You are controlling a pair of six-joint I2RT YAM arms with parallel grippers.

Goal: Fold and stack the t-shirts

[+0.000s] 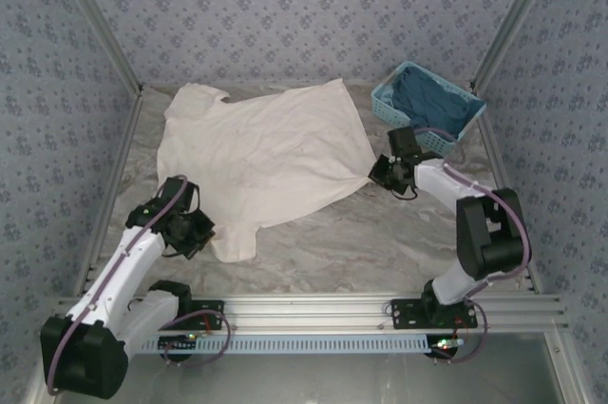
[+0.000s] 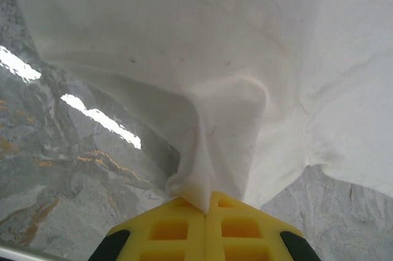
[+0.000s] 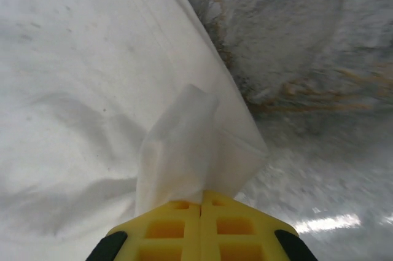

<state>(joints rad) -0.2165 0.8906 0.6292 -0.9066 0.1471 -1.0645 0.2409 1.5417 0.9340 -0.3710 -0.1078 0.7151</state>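
**Shirt pinched at both ends, first fold not yet made**

Table (image 1: 380,242), grey marble, runs under both sets of my jaws. The t-shirt (image 1: 266,152) lies spread on it between my two grippers. It is cream-white and wrinkled, with one sleeve far beyond my left jaws and another just beside them. A light-blue basket (image 1: 432,143) sits just past my right jaws, apart from the shirt, with blue cloth (image 1: 427,100) inside.

My left gripper (image 2: 206,209) has its jaws closed tight, and a tuck of shirt rises straight out from between the yellow fingers. My right gripper (image 3: 201,202) is the same, jaws clamped on a folded flap at the shirt's edge, with bare table to the right of it.

My read of the step: both grasps are done and a regrasp is next. That calls for pulling the shirt to the right and front, still spread, then opening both grippers. Tension has to stay even so the cloth doesn't slip or bunch.

Hard to tell:
- How many layers each pinch holds.
- My fingertips, which are buried in fabric.
- Exactly which part of the shirt my left jaws have. From above it looks close to the near sleeve.
- Whether the blue cloth is a shirt.
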